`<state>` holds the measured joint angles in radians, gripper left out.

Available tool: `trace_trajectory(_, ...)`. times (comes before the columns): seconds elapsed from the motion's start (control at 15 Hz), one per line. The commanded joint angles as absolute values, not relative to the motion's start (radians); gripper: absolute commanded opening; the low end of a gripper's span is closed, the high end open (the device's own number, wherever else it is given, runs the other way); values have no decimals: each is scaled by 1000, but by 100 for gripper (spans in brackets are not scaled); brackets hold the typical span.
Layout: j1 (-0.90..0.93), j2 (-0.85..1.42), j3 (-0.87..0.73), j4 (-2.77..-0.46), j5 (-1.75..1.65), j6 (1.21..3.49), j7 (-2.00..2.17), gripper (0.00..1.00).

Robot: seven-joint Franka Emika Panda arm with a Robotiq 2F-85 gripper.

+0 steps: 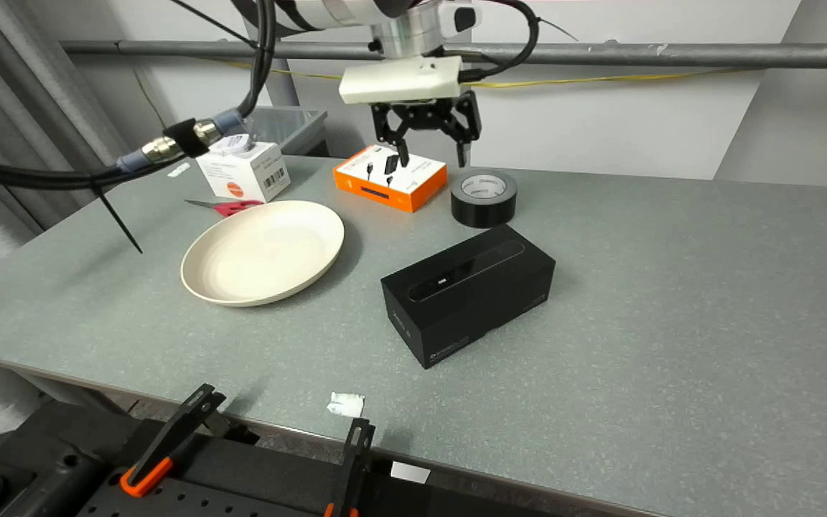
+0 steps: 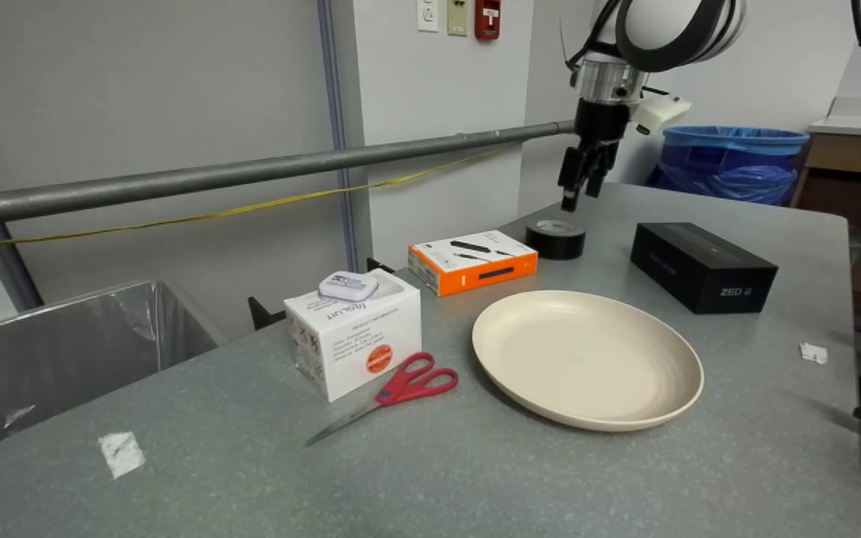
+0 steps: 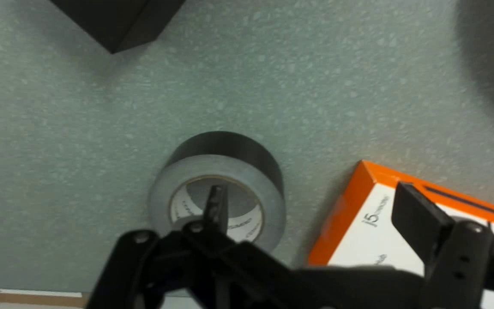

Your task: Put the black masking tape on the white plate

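Claw [image 1: 433,159]: hanging in the air over the grey table [image 1: 672,301] from where I'm standing, fingers spread wide, nothing gripped
Black tape [image 2: 555,240]: lying flat on the table; in the wrist view one fingertip lines up with its hollow, so I reckon a straight drop might pinch just one wall and let the roll swing or slip
Orange-and-white box [image 1: 392,179]: just beside the tape, not touching; the other fingertip shows over it in the wrist view, so coming down as is could mean a crunch or a shove lol
Black box [image 1: 469,294]: near the tape, on roughly the opposite side; sloppy lining-up might clip its corner
White plate [image 1: 263,253]: nothing on it yet, well apart from the tape; carried too low, the roll could catch the raised rim; let go off-centre, it may end up tilted
Grey table: one claw, one tape, one plate, one orange-and-white box, one black box; plus one white carton [image 2: 359,332], one little white case [image 2: 348,285] on top of it, one pair of red-handled scissors [image 2: 393,391], two white scraps [image 2: 121,454]
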<state>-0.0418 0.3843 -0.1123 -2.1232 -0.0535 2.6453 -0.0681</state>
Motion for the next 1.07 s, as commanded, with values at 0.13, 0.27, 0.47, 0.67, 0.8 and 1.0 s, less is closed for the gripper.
trace_trajectory(0.13,-82,403,-101,-2092,-43,2642,-63,100)
trace_trajectory(0.27,-80,409,-94,-2088,-39,2642,-63,100)
trace_trajectory(0.47,-28,476,-131,-2035,-110,2697,23,100)
trace_trajectory(0.67,-4,549,-144,-1968,-140,2724,65,100)
trace_trajectory(0.8,3,607,-145,-1909,-133,2719,77,100)
trace_trajectory(1.0,-7,667,-134,-1848,-112,2705,67,100)
